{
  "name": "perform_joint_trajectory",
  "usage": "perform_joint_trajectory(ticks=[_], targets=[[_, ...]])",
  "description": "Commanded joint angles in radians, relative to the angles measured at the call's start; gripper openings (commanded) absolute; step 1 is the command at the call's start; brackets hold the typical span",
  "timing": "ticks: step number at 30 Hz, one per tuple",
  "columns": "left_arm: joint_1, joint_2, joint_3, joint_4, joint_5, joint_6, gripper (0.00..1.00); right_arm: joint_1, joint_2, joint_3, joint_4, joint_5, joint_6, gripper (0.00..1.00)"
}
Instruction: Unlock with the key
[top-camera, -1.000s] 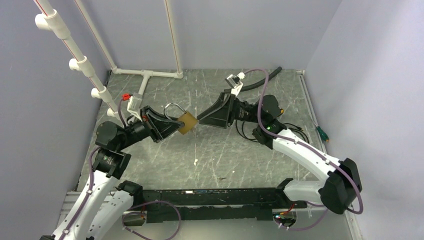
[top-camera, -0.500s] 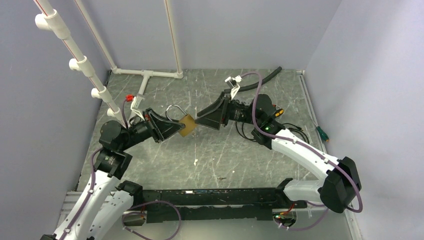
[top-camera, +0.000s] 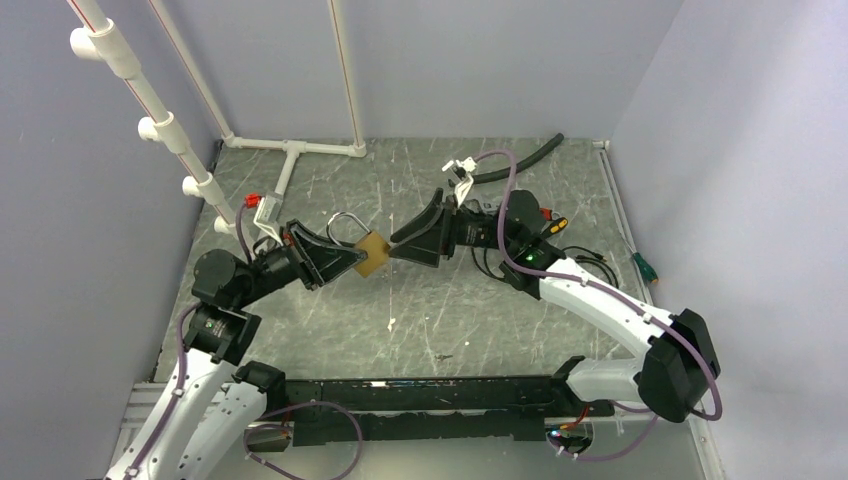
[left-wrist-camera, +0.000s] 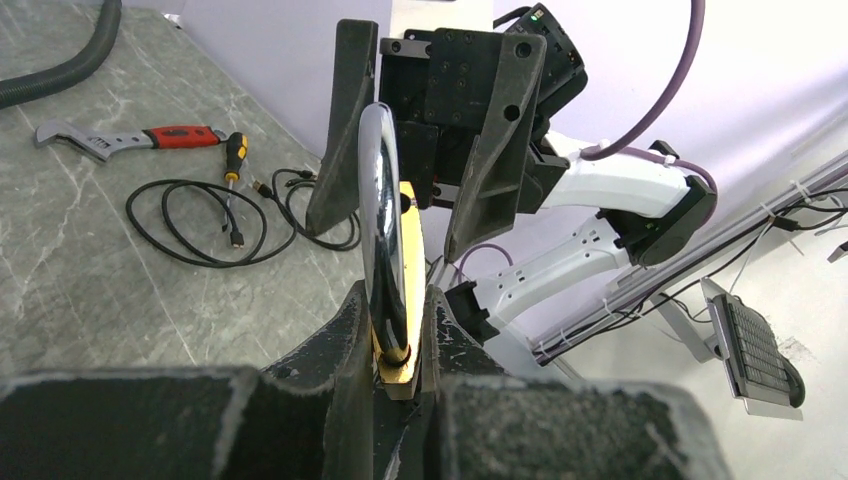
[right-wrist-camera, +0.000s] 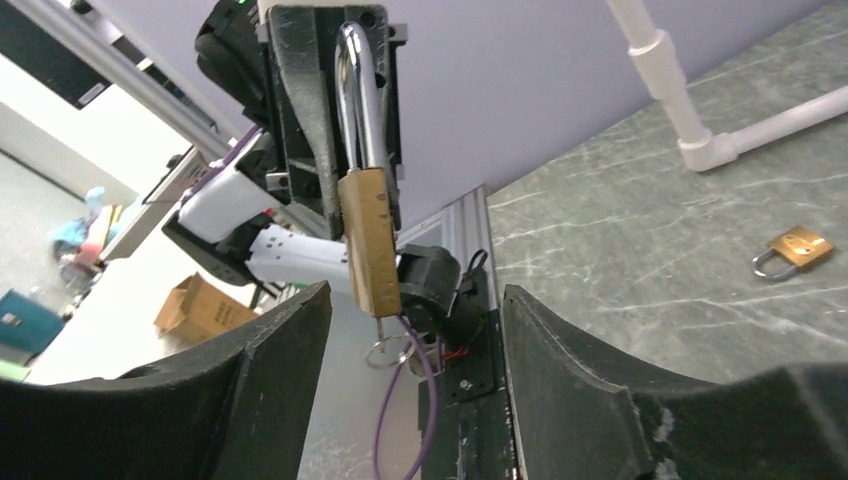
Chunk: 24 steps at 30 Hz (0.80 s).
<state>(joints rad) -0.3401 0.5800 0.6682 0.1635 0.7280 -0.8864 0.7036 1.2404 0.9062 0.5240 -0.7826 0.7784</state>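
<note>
1. The grey marbled table (top-camera: 450, 310) carries both arms, which meet mid-air over its middle, well above the surface.
2. Left hand (top-camera: 357, 258): its fingers are pinched onto the body of a brass padlock (right-wrist-camera: 366, 240). In the right wrist view the padlock looks upright, with the silver shackle (right-wrist-camera: 352, 95) on top and the brass block below.
3. Right hand (top-camera: 392, 246): its fingers are spread wide and point straight at the padlock's lower end. In its own wrist view one finger sits on each side, with clear gaps to the padlock, so it's touching nothing.
4. A second, smaller-looking padlock (right-wrist-camera: 797, 250) lies flat on the table, well apart from the action.
5. The key (right-wrist-camera: 381, 325) sticks out of the bottom of the held padlock, right between the spread fingers. We only see a short stub, too dim to call the colour.
6. Its thin metal ring (right-wrist-camera: 373, 352) dangles just below the stub, tilted a bit. From the top camera we can't make out either the key or the ring.
</note>
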Motion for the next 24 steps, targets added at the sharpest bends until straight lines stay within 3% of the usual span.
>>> perform_joint_trajectory(ticks=[1,19,24], targets=[[-0.002,-0.013,0.005,0.165,-0.019,-0.041,0.00,0.022,0.022,0.012,0.103,-0.078,0.010,0.64],[-0.003,-0.014,-0.030,0.204,-0.038,-0.043,0.00,0.102,0.136,0.067,0.213,-0.102,0.074,0.49],[-0.002,-0.023,-0.039,0.197,-0.045,-0.040,0.00,0.114,0.158,0.066,0.250,-0.096,0.100,0.38]])
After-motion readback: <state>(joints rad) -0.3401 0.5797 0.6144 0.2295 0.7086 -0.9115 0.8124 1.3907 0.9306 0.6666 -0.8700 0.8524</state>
